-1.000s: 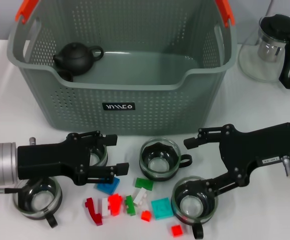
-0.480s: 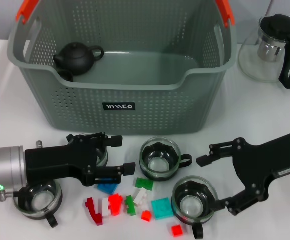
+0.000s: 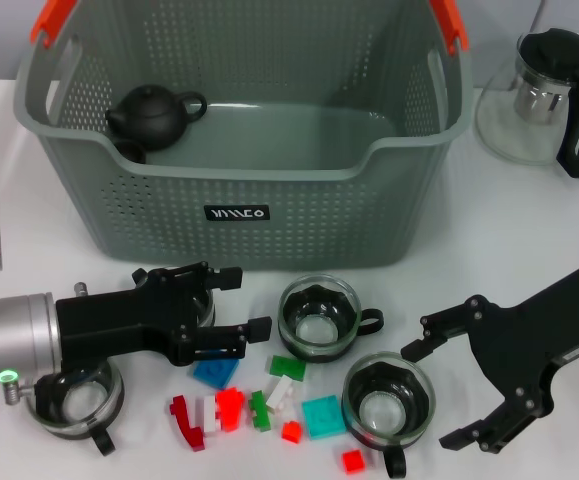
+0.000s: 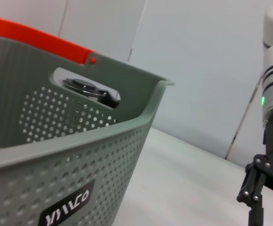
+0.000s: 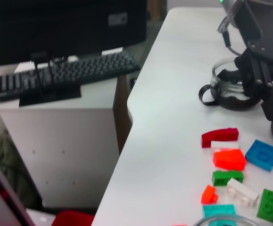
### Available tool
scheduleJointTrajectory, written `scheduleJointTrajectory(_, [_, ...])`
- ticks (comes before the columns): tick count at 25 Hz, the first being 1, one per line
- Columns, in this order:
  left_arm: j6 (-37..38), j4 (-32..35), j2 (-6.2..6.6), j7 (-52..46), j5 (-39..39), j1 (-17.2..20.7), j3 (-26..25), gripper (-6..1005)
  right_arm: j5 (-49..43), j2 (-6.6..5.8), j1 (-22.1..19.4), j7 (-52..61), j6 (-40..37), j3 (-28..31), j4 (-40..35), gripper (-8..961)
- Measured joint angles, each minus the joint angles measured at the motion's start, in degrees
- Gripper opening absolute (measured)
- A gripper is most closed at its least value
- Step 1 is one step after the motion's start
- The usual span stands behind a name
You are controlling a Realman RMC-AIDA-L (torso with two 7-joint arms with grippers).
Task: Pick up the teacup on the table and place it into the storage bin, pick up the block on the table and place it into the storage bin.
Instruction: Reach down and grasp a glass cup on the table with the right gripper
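Observation:
The grey-green storage bin (image 3: 239, 190) stands at the back with a black teapot (image 3: 154, 115) inside. Several glass teacups sit in front of it: one in the middle (image 3: 318, 318), one front right (image 3: 388, 402), one front left (image 3: 74, 395). Small blocks lie between them, among them a blue block (image 3: 216, 373), an orange-red one (image 3: 229, 407) and a teal one (image 3: 323, 416). My left gripper (image 3: 249, 300) is open, low over another teacup (image 3: 194, 308) that it mostly hides. My right gripper (image 3: 437, 385) is open, just right of the front right teacup and apart from it.
A glass kettle (image 3: 554, 95) with a black lid and handle stands at the back right. In the right wrist view the table edge (image 5: 127, 122) drops off beside the blocks (image 5: 229, 159), with a keyboard (image 5: 65, 70) on a white cabinet beyond. The bin's label (image 4: 65, 212) shows in the left wrist view.
My right gripper has drawn back to the right and toward the front, off the front right teacup. My left gripper has crept slightly right. Cups and blocks have not moved.

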Motion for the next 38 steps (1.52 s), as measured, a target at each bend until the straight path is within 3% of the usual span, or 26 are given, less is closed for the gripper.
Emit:
scheduleJointTrajectory(14, [-1.7,-0.4,-0.74,0.0,-0.8,1.5,-0.2,861,-1.6,1.65,2.5,3.1,-2.9,-8.8,-7.2,945])
scheduleJointTrajectory(25, [-1.5,-0.3,-0.55,0.7,-0.9,1.5,-0.2,861,-2.6,2.52,3.8,4.7,-3.2,-14.2,-9.9,945])
scheduleJointTrajectory(38, [-1.8,-0.4,-0.72,1.4,-1.6,2.1,-0.2,862,-4.5,2.62,5.5,5.9,-1.1,-21.1,-10.3,944])
